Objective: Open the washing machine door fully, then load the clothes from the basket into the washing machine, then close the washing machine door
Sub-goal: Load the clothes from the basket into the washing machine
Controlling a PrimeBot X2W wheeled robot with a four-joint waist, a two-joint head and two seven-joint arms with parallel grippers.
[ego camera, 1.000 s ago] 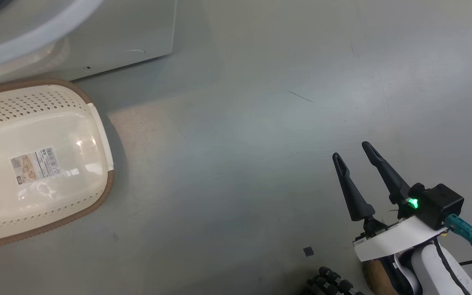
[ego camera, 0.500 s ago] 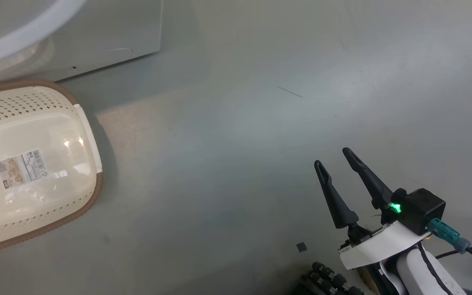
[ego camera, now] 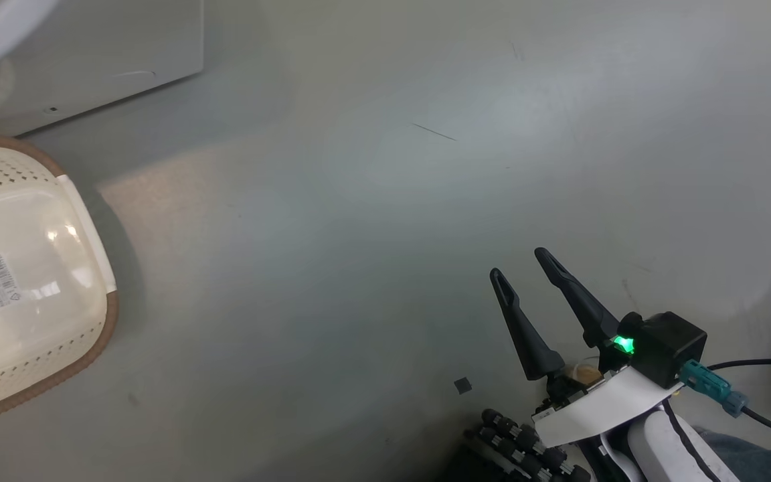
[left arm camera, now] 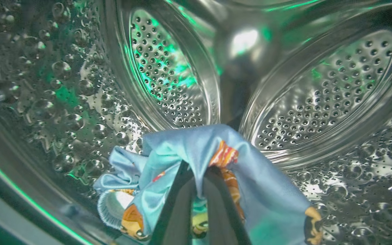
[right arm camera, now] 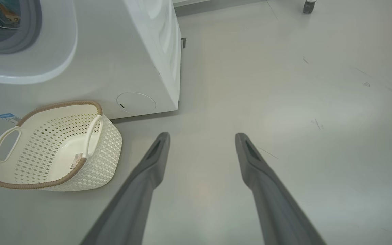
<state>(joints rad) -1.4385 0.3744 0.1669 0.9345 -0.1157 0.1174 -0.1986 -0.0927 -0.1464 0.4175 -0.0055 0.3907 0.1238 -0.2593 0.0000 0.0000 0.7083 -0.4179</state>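
at the far left of the right wrist view, the washing machine point(right arm camera: 131, 61) has its mouth uncovered. its grey rubber seal point(right arm camera: 34, 23) rings a glimpse of blue cloth inside. just below, the basket point(right arm camera: 39, 185) stands on the floor point(right arm camera: 284, 102) close against the machine's front, its bottom bare but for a sticker. it looks placed there so that the carry from basket to mouth is short.

in the left wrist view, the left gripper point(left arm camera: 199, 170) is deep in the perforated steel drum point(left arm camera: 318, 92). its two dark fingers are pinched tight together on a fold of the clothes point(left arm camera: 267, 200). the light blue fabric with orange-brown figures drapes over both fingertips and bunches against the lower drum wall. carrying it this far in probably means it will fall well past the seal when let go, and not land in the doorway. the loading step looks nearly done. what it calls for next is parting the fingers and backing out cleanly. the risk is the cloth clinging to a finger and trailing back towards the mouth.

further right, the right gripper point(ego camera: 521, 264) hangs over bare floor, well apart from the basket and to the right of the machine. its fingers are spread wide with nothing between them. it seems parked clear of the left arm's path, free for the door afterwards.
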